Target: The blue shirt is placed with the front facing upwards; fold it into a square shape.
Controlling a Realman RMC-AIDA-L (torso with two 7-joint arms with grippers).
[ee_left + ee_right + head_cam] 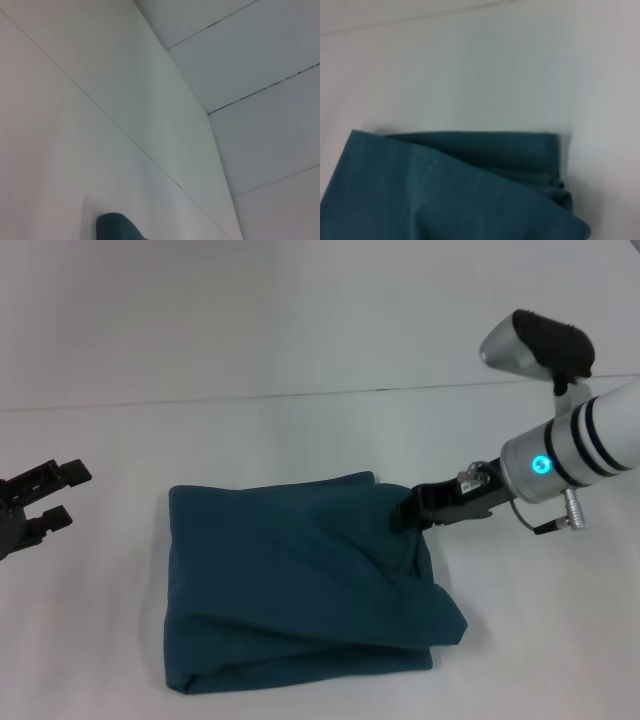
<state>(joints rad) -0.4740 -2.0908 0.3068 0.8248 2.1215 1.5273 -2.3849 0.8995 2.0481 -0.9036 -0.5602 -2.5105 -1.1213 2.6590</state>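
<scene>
Dark teal-blue cotton shirt [300, 585] folded into a rough square on the white table [320, 430].
Right gripper [408, 512] is half open at its right edge; left gripper [45, 495] spread wide, well left of it.

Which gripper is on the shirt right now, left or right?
The right gripper: it is half open at the far right corner of the folded blue shirt. The left gripper is open, off the shirt's left side, touching nothing.
</scene>
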